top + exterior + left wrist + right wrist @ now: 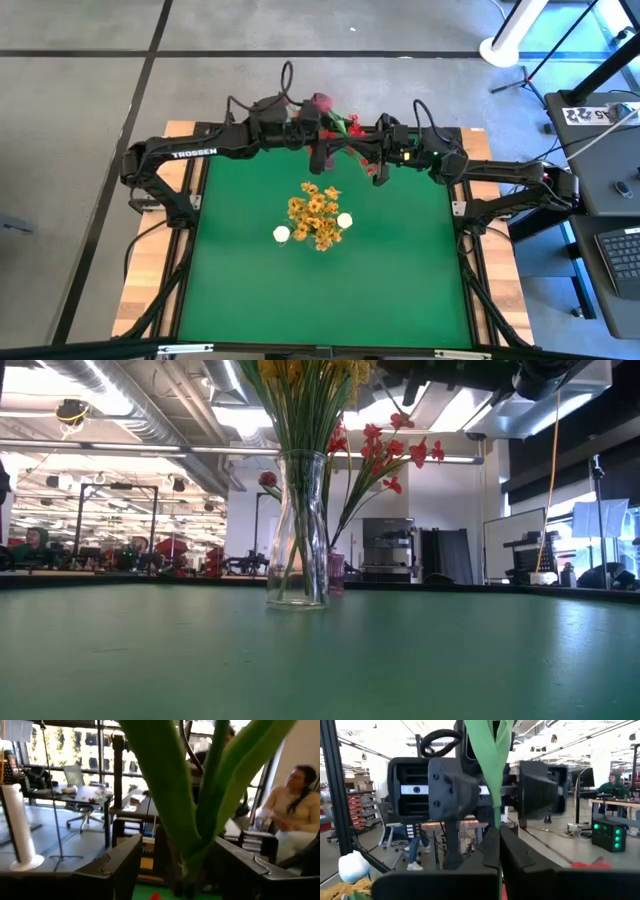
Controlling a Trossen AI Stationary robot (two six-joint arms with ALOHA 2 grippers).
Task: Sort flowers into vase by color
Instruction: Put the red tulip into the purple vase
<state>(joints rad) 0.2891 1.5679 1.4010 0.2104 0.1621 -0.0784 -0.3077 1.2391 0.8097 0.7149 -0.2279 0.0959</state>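
Pinching a flat green stem (492,775), right gripper (499,845), left gripper (175,865) spread around broad leaves (200,795).

The word "TROSSEN" stands in white letters on the left arm (195,152), by the table's (400,290) far-left corner.

Grey concrete floor (90,150) around table, dark seams crossing it. White pole base (503,47) at 1 o'clock. Desk (610,150) with keyboard (622,262) at 3 o'clock. Ceiling ducts (120,395) and strip lights overhead (open workshop hall). Big windows (65,750), office chair (77,812), seated person (295,805) beyond.
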